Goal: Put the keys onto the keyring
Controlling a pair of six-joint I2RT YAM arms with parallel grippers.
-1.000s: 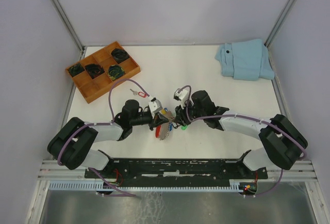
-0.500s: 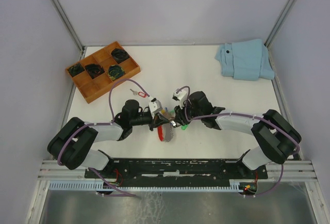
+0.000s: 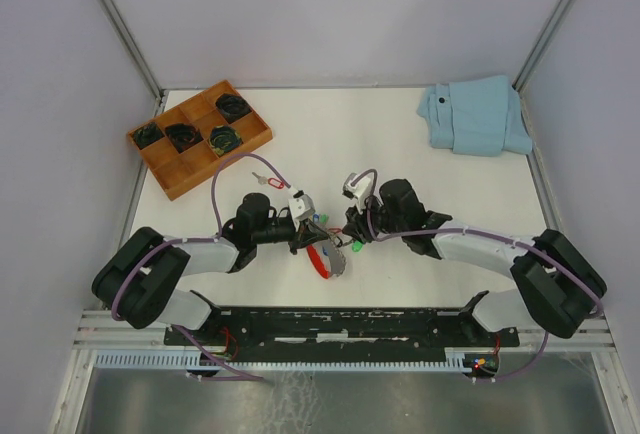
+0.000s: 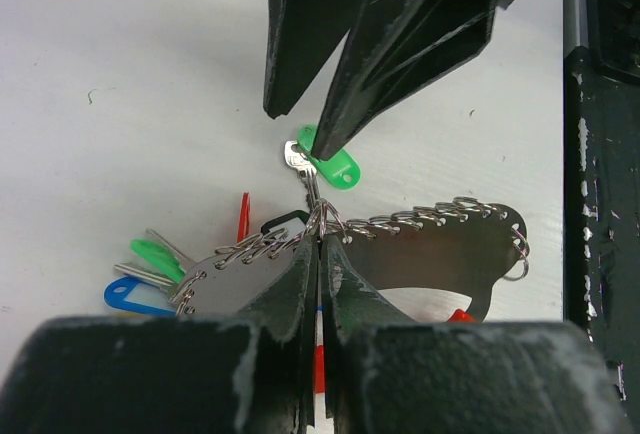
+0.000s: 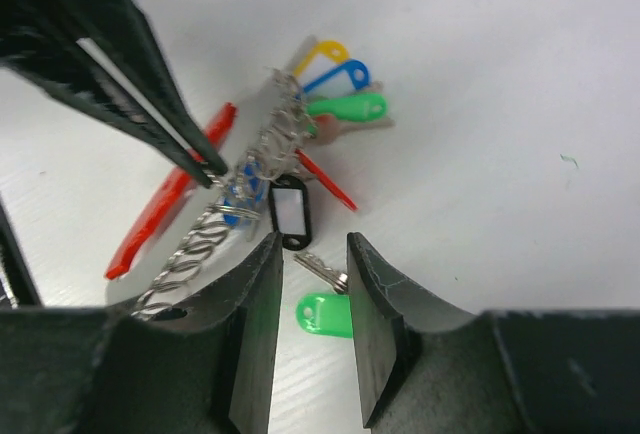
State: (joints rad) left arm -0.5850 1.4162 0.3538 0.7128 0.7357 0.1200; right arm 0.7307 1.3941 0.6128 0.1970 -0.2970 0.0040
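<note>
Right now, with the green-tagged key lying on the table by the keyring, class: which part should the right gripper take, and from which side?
Probably the green tag, from straight above, jaws closing across its narrow width. It is the key's broadest, thickest part, while the thin silver blade lies flat against the table. The right gripper hangs over it, open.

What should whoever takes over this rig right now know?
Grippers: left gripper shut on the keyring; right gripper open, jaws above the green-tag key.
Things: that key lies on the table close by the ring, threaded or not I cannot tell; red-tag key lies apart, near the tray.
Done: keyring gripped. Left: confirm or thread green, then fetch and thread red.
</note>
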